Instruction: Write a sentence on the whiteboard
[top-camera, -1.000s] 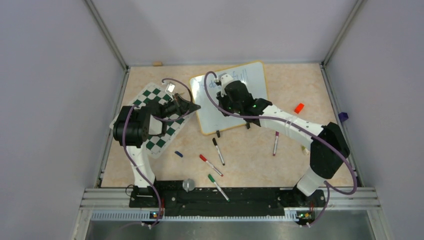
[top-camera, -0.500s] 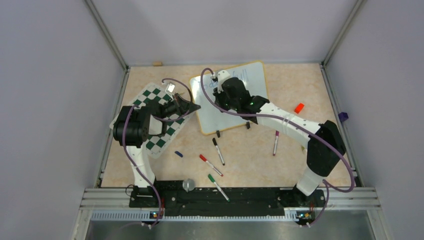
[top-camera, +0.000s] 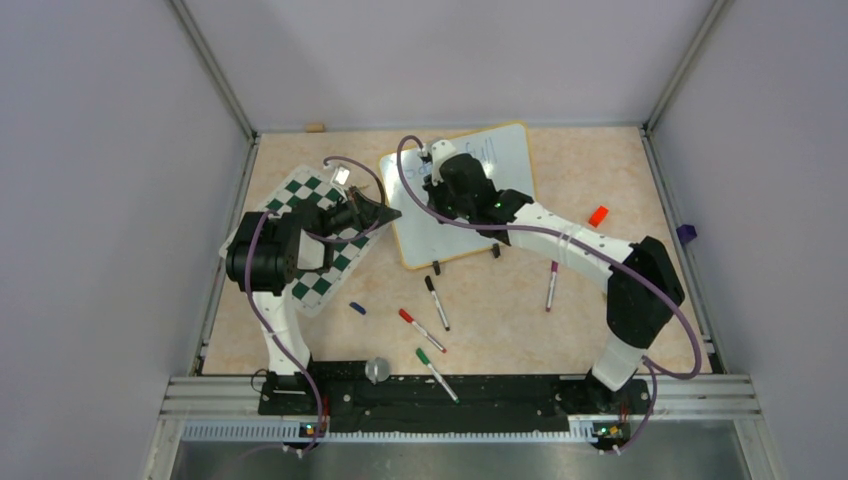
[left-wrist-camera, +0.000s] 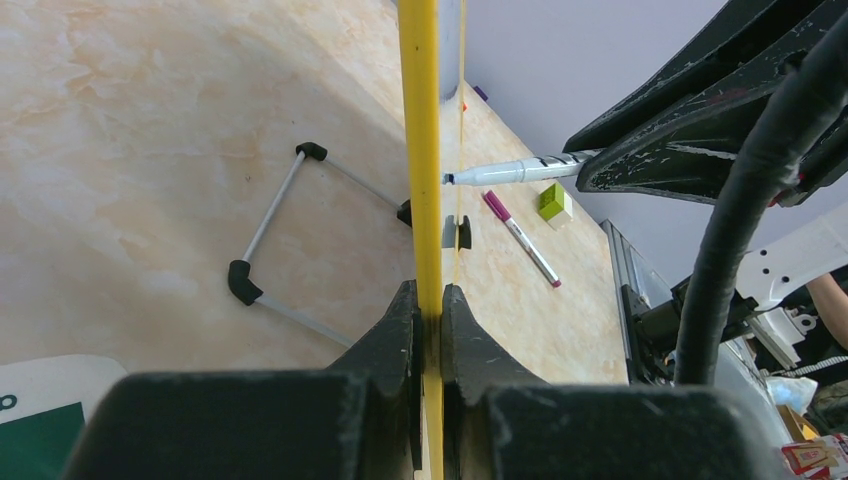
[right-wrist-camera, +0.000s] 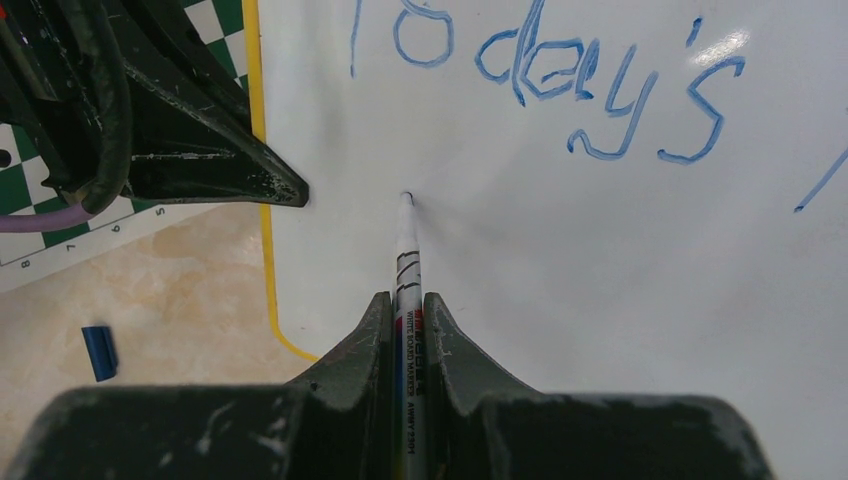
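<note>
The whiteboard (top-camera: 432, 238) lies at the far middle of the table. My left gripper (left-wrist-camera: 428, 290) is shut on its yellow rim (left-wrist-camera: 421, 150) at the left edge; from above this gripper (top-camera: 390, 213) reaches in from the chess mat. The right gripper (right-wrist-camera: 405, 300) is shut on a whiteboard marker (right-wrist-camera: 407, 255) above the board's left part. The marker's tip rests at the white surface, below the start of the blue sentence (right-wrist-camera: 545, 80), which reads "Today's". More blue lettering (top-camera: 482, 152) shows near the board's far edge.
A green-and-white chess mat (top-camera: 312, 285) lies left of the board. Loose markers lie nearer the bases: black (top-camera: 437, 302), red (top-camera: 422, 330), green (top-camera: 436, 373) and purple (top-camera: 551, 286). A blue cap (top-camera: 357, 308), a red block (top-camera: 598, 215) and a green block (left-wrist-camera: 553, 202) also sit on the table.
My right arm has shifted only slightly over the whiteboard with the marker in its grip. The left arm and the board have not moved.
</note>
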